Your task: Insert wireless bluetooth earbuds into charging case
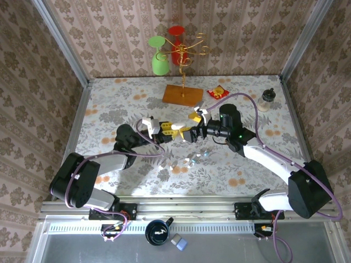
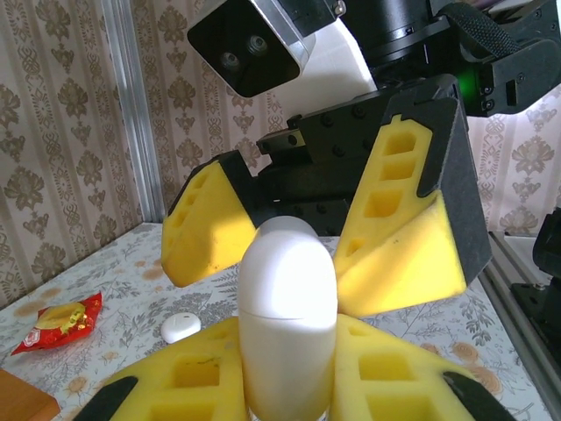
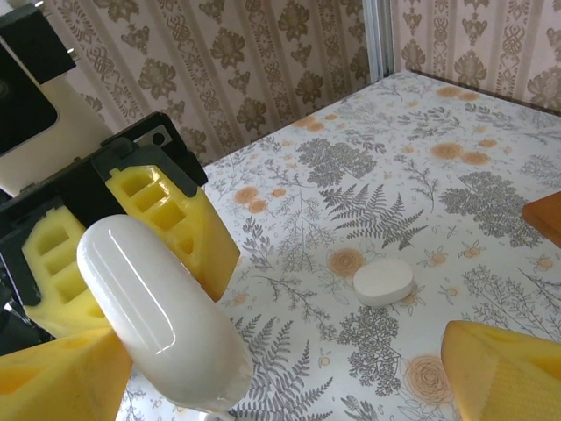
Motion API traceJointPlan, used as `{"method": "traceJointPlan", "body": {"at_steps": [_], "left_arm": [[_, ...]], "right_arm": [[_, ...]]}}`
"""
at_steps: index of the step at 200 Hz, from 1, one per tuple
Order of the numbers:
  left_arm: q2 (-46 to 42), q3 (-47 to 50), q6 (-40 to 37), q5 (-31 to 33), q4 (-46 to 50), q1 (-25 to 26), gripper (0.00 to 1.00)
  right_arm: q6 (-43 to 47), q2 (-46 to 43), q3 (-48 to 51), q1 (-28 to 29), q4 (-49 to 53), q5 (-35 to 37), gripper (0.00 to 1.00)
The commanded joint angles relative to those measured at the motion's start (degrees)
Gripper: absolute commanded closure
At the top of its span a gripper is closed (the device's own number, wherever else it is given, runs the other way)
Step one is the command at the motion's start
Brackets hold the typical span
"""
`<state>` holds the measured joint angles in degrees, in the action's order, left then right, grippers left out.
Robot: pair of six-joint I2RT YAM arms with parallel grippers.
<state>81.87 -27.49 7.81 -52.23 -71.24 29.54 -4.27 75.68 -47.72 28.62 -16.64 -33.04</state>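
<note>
A white pebble-shaped charging case point(image 2: 289, 316) lies sideways between the yellow pads of my left gripper point(image 2: 289, 373), which is shut on its lower half; its lid seam looks closed. My right gripper point(image 3: 280, 368) is open, facing the case's free end point(image 3: 158, 316), with one yellow finger point(image 2: 210, 224) on each side of the lid and not touching it. The two grippers point(image 1: 176, 129) point(image 1: 189, 133) meet above the table's middle. Tiny pale earbuds point(image 1: 194, 159) lie on the cloth just in front of them.
A second white case point(image 3: 383, 281) lies flat on the floral cloth point(image 3: 421, 167) beyond the grippers. At the back stand a wire cup stand point(image 1: 181, 55) on a wooden base point(image 1: 182, 95), a red snack packet point(image 1: 218, 92) and a small jar point(image 1: 267, 100).
</note>
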Motion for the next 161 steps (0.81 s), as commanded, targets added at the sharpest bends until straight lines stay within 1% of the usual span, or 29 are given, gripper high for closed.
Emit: {"method": "traceJointPlan", "body": {"at_steps": [1,19,50,71,105,130,143,161], "left_arm": [[0.0,0.2,-3.3,-0.8,-2.8,0.3,1.00],[0.0,0.9,-5.0,-0.6,-2.6,0.4,1.00],[0.1,1.3,-5.5,-1.5,-2.7,0.4,1.00],[0.1,1.9,-6.4,-0.5,-2.7,0.4,1.00],[0.8,2.1,-6.8,0.2,-2.7,0.2,1.00],[1.0,1.6,-3.7,0.5,-2.8,-0.4,1.00],[1.1,1.0,-1.8,-1.5,-2.7,-0.8,1.00],[1.6,-0.6,1.4,-6.4,-2.7,-1.3,1.00]], "right_arm": [[-3.7,-1.9,0.4,-0.7,-4.3,4.5,0.08],[-5.8,-2.3,0.2,-1.2,-5.0,7.3,0.09],[-10.1,-2.2,-0.3,-2.4,-4.8,10.2,0.10],[-11.6,-2.2,0.1,-2.7,-4.9,10.3,0.11],[-11.1,-4.1,2.5,-3.2,-6.2,5.3,0.09],[-11.8,-5.7,4.3,-4.0,-6.7,0.6,0.09],[-12.0,-6.0,5.1,-4.3,-7.3,-3.2,0.11],[-12.1,-5.7,5.5,-4.3,-7.4,-7.2,0.15]]}}
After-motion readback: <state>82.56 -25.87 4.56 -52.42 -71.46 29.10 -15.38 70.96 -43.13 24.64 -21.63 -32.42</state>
